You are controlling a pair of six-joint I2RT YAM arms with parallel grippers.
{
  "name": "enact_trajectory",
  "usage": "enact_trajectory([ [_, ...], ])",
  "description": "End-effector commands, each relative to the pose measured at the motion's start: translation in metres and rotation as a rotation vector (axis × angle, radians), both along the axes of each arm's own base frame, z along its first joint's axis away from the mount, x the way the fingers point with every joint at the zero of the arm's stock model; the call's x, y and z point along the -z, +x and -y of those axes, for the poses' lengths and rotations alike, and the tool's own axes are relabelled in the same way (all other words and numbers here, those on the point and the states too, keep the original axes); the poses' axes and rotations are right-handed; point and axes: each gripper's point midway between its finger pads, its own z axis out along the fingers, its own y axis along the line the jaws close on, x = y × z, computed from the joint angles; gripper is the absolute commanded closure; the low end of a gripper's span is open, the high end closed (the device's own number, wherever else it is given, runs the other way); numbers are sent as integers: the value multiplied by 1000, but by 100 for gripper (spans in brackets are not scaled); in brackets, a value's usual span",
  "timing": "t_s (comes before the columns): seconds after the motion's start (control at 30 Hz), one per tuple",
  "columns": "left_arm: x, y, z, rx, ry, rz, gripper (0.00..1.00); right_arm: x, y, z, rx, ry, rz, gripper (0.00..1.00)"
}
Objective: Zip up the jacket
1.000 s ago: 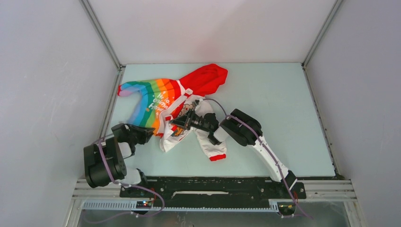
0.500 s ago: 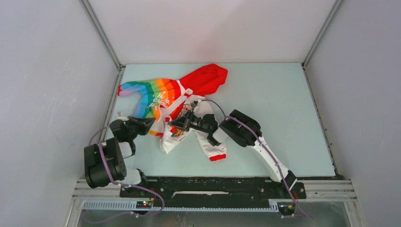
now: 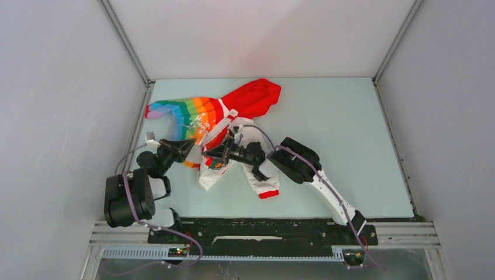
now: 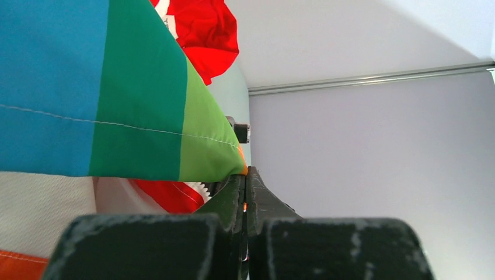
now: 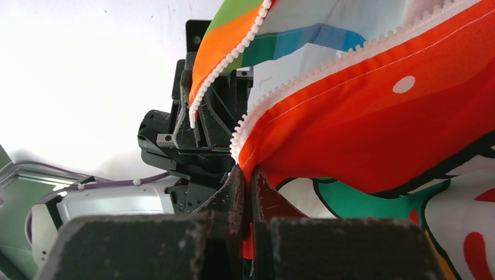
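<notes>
Hem ends brought together, zip not joined yet.
The left gripper (image 3: 185, 149) had risen, fingers clamped on rainbow hem corner; right gripper (image 3: 213, 156) pinched shut on print-side hem. Teeth rows (image 5: 225, 64) nearly met but apart. Jacket (image 3: 198, 119) lay left-centre on table (image 3: 327, 116), hood (image 3: 254, 96) far-centre, hem near: long axis diagonal.

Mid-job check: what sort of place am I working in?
Likely a lab robot cell: plain white walls and metal corner frames enclose a pale blue table with a black mounting rail.
</notes>
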Motion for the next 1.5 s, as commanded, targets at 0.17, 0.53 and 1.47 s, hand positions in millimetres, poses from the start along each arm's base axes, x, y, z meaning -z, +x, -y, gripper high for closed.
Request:
enact_trajectory([
  [0.17,-14,-6,7,29,116,91,100,-59,-4,1,-28,130,49,100],
  [0.53,-14,-1,5,-5,183,104,100,-96,-5,4,-9,185,83,100],
  [1.47,-44,-8,12,-7,107,247,100,-97,-3,2,-13,198,54,100],
])
